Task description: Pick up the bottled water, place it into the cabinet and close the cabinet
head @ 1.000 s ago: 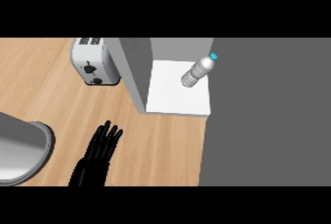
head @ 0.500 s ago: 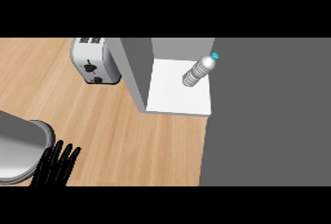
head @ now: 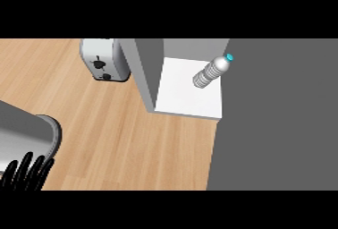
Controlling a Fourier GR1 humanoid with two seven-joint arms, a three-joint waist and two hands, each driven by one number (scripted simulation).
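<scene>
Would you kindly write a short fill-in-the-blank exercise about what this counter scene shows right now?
1. The bottled water has a ____ cap.
2. The bottle rests on the cabinet's ____ floor.
3. The toaster sits to the ____ of the cabinet.
4. The left hand shows at the view's lower ____ corner.

Missing words: blue; white; left; left

The place is a kitchen. A silver toaster (head: 104, 60) stands on a pale wooden desk (head: 125, 134), right beside an open grey cabinet (head: 148, 74) with a white shelf (head: 181, 96) inside, and a rounded metal container (head: 26, 138) is at the desk's left edge.
</scene>
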